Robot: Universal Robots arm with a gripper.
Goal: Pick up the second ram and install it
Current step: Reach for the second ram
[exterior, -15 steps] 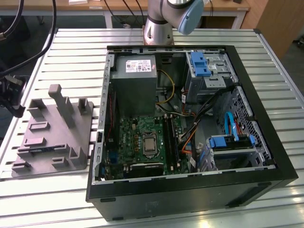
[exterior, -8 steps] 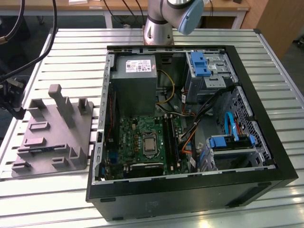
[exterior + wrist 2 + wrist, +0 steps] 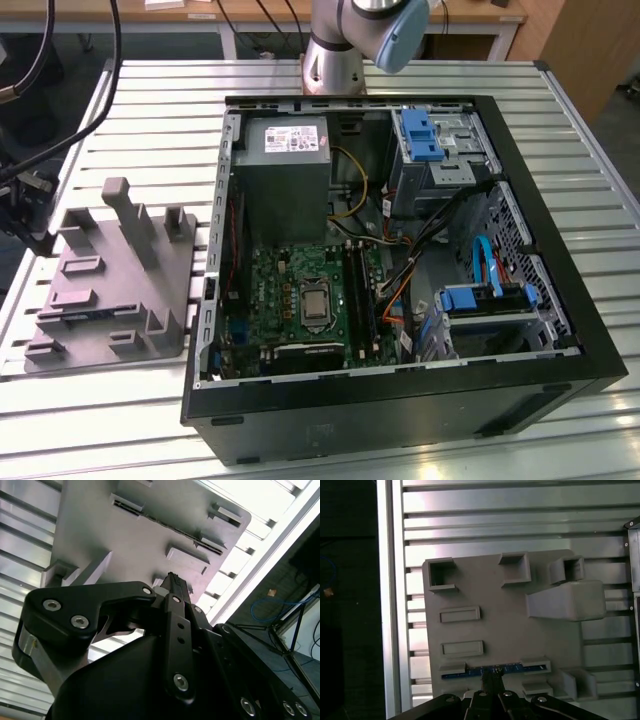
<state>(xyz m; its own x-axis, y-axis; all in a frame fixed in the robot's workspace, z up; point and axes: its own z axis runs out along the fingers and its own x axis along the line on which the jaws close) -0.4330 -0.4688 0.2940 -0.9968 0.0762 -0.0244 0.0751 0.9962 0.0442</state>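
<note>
Exterior view first, from its left: a grey plastic fixture block (image 3: 110,290), matte, with moulded pockets and upright posts, lies on the ribbed aluminium table (image 3: 150,110). Toward the exterior view's right sits the open computer case (image 3: 560,300), black sheet metal around a green motherboard (image 3: 280,290). Its square processor (image 3: 313,298) has long dark memory slots (image 3: 357,290) just beside it. The arm (image 3: 350,40) rises at the upper middle of that frame. In the first wrist view the second ram (image 3: 495,669) stands on edge in a long narrow slot of the block, a thin board showing a bluish top edge. The gripper (image 3: 492,676) hangs above the block, its black, bolted metal tip lined up with the middle of the stick. In the second wrist view the tip appears apart from the slotted stick, so I judge it is not yet touching. I cannot tell whether the claw is parted or closed, and nothing is visible in its grasp. The stick should be light and stiff but thin and fragile, with smooth faces that could slip. The sensible hold is across its two flat faces near the middle of the upper edge, kept square, since a tilted pull could bind it in the slot.
</note>
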